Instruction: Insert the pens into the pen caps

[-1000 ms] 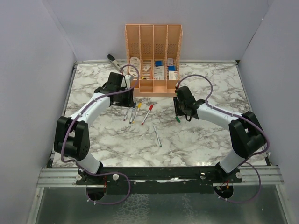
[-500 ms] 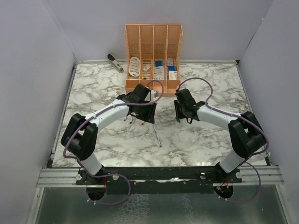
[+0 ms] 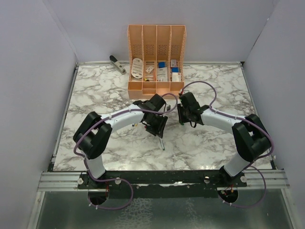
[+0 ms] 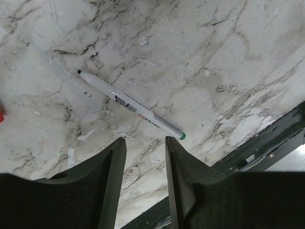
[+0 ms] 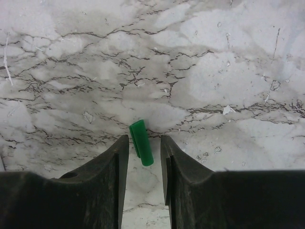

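A silver-grey pen point(image 4: 131, 104) with a green tip lies slantwise on the marble, just beyond my left gripper point(image 4: 144, 140), which is open and empty above it. In the top view this pen point(image 3: 161, 142) shows just below the left gripper point(image 3: 157, 129). A green pen cap point(image 5: 141, 143) lies on the marble with its near end between the fingertips of my right gripper point(image 5: 144, 138), which is open and not touching it. In the top view the right gripper point(image 3: 183, 118) hides the cap. The other pens and caps are mostly hidden under the left arm.
A peach desk organiser point(image 3: 156, 88) with small items stands at the back centre. A grey stapler point(image 3: 116, 63) lies at the back left. A red bit point(image 4: 1, 114) shows at the left edge of the left wrist view. The table's front rail point(image 4: 267, 143) is near the pen.
My left arm has swung right and nearer, from the group of pens by the organiser to above the lone green-tipped pen. The right gripper has shifted slightly over the green cap.
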`<state>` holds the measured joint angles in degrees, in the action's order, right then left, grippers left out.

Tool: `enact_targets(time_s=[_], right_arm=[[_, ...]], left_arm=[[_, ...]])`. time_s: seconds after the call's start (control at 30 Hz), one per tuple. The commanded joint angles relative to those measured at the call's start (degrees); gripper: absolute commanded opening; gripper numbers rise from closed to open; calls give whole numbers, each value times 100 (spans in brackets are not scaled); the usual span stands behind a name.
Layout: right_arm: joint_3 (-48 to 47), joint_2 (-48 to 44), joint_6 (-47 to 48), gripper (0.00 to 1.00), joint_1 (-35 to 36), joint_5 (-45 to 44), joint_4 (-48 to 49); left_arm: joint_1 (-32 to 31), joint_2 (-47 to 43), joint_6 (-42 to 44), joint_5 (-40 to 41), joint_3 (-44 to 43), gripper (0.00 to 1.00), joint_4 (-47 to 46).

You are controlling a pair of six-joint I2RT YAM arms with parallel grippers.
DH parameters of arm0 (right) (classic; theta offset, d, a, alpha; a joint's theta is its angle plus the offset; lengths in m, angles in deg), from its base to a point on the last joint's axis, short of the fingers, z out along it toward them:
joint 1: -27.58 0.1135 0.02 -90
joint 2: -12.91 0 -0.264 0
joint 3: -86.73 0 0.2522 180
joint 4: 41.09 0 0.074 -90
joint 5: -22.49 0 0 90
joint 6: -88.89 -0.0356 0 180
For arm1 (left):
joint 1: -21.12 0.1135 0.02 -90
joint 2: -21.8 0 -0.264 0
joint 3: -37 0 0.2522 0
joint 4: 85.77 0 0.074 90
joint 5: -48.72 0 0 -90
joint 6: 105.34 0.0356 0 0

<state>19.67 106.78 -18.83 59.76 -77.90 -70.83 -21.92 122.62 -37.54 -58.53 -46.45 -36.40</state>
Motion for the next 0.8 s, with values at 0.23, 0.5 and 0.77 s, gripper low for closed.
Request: enact_targets(time_s=[0.23, 0.5, 0.77], right_arm=[[157, -120, -24, 33, -37, 178, 360], [184, -252, -59, 33, -37, -47, 363], [173, -371, -87, 33, -64, -210, 362]], left_arm=[[-176, 293, -303, 503, -219, 44, 303], [-214, 634, -364, 662, -387, 44, 73], [-230, 903, -340, 616, -460, 45, 25]])
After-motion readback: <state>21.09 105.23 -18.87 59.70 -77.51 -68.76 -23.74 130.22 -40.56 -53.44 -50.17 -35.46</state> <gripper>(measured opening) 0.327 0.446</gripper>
